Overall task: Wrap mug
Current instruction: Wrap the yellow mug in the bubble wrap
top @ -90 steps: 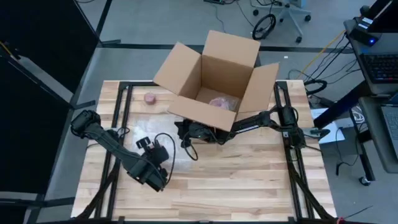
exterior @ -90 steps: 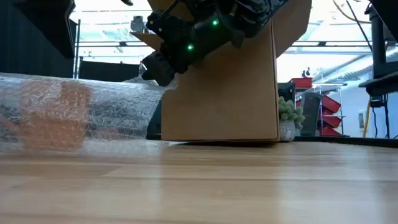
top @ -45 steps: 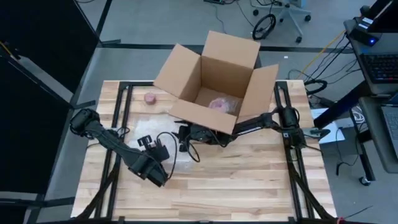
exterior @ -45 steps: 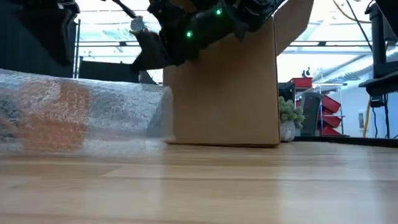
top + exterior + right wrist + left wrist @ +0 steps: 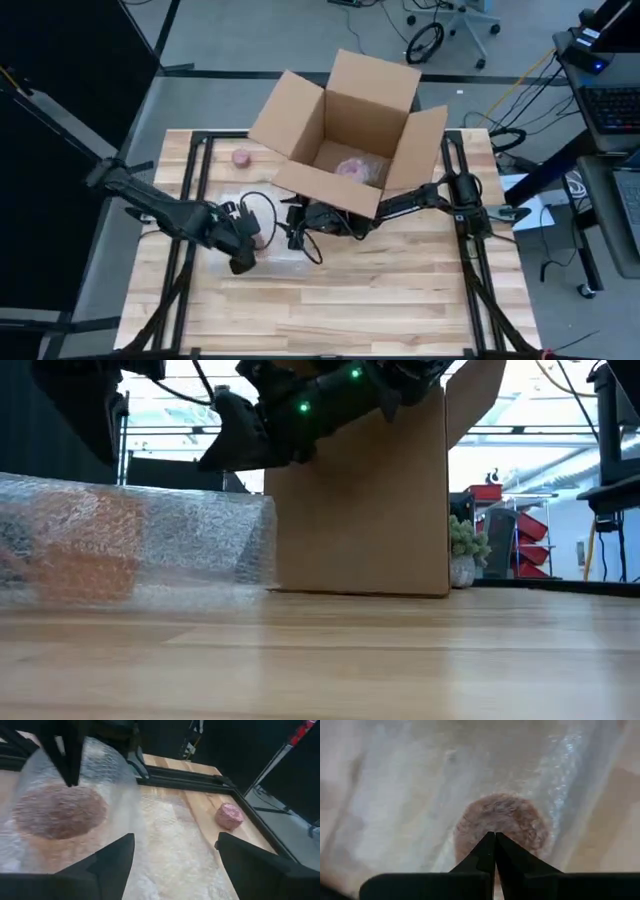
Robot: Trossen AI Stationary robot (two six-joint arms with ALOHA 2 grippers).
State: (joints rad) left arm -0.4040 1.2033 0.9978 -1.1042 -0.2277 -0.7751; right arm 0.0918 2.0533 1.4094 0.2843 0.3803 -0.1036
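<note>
I have my left arm stretched in from the left edge of the tabletop, its left claw (image 5: 243,262) pointing down with both fingers pressed together. My right arm reaches in from the right, its right claw (image 5: 290,228) spread wide and held low.

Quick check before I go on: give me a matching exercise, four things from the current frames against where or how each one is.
Things:
1. left gripper
2. right gripper
3. cardboard box
4. small pink bundle

States:
A. flaps open, a wrapped item inside
B. fingers shut, tips over the bubble-wrapped brown mug
C. lying alone on the table near the far left corner
D. fingers wide open, beside the bubble wrap in front of the box

Pairs: 1-B, 2-D, 3-A, 4-C
</note>
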